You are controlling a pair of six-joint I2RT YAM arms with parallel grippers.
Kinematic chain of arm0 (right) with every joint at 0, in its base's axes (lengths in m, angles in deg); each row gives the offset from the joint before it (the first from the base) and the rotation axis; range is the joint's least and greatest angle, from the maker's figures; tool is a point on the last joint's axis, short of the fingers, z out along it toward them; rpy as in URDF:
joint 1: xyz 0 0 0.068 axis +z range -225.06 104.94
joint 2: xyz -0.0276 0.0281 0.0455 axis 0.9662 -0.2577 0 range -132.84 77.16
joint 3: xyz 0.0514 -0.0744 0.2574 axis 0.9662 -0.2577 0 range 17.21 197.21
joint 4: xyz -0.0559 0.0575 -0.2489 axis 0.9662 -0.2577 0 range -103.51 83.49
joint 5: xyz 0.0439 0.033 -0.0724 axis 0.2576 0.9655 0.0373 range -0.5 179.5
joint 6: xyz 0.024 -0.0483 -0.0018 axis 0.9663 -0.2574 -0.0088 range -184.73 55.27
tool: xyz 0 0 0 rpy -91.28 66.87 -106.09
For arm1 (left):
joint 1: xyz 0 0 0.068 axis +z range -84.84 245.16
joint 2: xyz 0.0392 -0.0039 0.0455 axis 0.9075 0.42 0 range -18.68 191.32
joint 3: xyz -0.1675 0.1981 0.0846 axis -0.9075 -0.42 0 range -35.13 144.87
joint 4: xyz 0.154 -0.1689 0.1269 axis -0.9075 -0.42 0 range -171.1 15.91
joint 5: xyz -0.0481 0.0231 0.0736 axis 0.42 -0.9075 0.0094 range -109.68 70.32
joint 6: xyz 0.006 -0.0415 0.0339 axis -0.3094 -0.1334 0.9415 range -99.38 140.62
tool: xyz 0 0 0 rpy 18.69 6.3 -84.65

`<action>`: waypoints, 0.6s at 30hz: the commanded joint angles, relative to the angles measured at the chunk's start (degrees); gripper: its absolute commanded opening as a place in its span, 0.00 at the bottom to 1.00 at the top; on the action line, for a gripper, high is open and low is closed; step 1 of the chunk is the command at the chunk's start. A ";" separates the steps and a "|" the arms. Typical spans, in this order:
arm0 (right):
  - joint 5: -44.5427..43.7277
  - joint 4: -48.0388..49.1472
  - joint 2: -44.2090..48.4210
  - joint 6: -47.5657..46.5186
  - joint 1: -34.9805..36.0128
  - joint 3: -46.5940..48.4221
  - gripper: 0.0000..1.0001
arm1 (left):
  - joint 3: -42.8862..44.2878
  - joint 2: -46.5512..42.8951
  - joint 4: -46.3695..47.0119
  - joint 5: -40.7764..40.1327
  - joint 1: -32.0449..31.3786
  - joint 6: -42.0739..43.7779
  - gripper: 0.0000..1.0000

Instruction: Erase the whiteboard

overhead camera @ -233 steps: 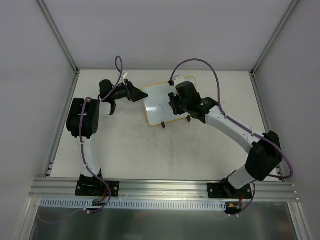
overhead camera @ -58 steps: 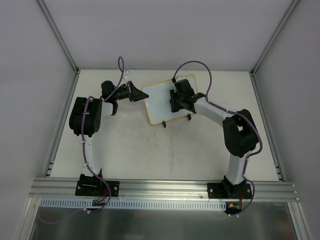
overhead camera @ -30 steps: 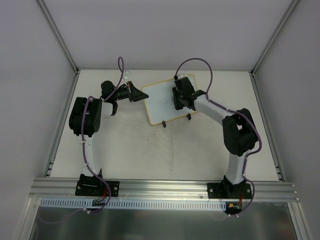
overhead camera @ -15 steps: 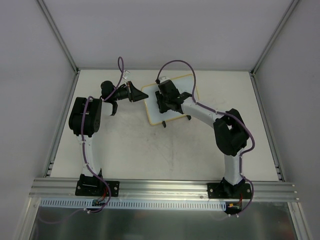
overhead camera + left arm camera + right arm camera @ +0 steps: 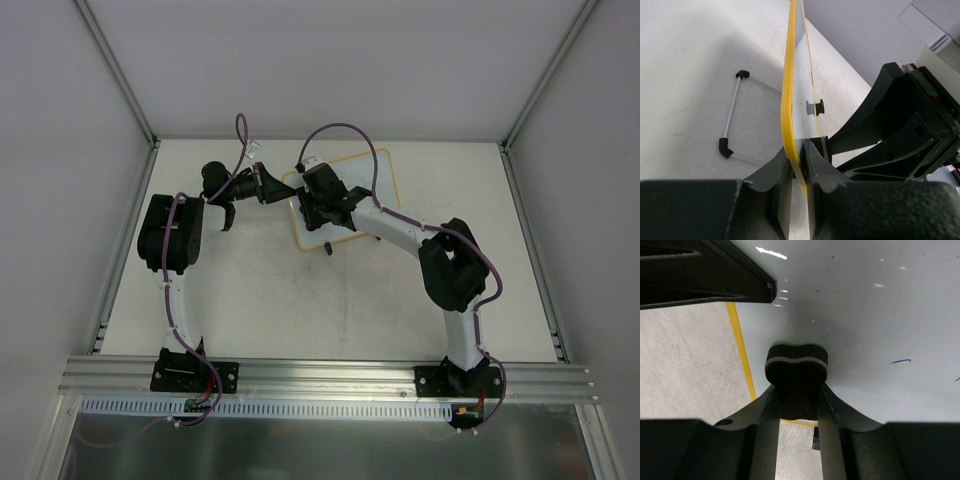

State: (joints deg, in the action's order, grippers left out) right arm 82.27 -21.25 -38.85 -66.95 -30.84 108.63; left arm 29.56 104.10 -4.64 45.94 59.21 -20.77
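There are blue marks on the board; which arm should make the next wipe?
Right. The right fingers grip the eraser against the whiteboard, close to a blue mark; left fingers are clamped on its yellow rim, holding it.

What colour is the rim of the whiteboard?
Yellow; the whiteboard rim shows best in the left wrist view.

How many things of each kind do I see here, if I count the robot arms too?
whiteboard: 1
eraser: 1
robot arms: 2 (left arm, right arm)
Total: 4
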 commanded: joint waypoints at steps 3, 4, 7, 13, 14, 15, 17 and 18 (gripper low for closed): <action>-1.83 0.42 -0.72 -0.86 -3.00 1.40 0.00 | -0.79 -3.43 4.38 5.74 -1.34 4.21 0.00; -2.00 0.24 -0.45 -0.86 -3.62 1.22 0.00 | -0.79 -3.43 4.38 5.65 -1.34 4.21 0.00; -1.83 -0.11 0.43 -0.77 -6.78 0.96 0.00 | -0.88 -3.60 4.38 5.74 -1.34 4.21 0.00; -2.01 -1.69 0.96 0.28 -12.49 0.69 0.00 | -0.70 -3.51 4.11 5.83 -1.34 4.47 0.00; -1.92 -1.78 0.96 0.37 -13.54 0.52 0.00 | -0.79 -3.51 4.11 5.74 -1.25 4.39 0.00; -1.92 -1.69 0.96 0.72 -14.08 0.08 0.00 | -0.70 -3.51 4.11 5.83 -1.34 4.38 0.00; -2.09 -1.69 1.22 0.99 -15.48 -0.54 0.00 | -0.70 -3.51 4.11 5.92 -1.34 4.38 0.00; -2.09 -1.78 1.22 1.16 -15.92 -1.23 0.00 | -0.70 -3.60 4.11 5.92 -1.34 4.38 0.00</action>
State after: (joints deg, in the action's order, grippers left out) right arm 87.87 -23.92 -36.88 -65.38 -42.07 108.58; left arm 29.53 104.08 -4.95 45.66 59.14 -20.70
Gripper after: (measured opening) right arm 0.341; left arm 0.131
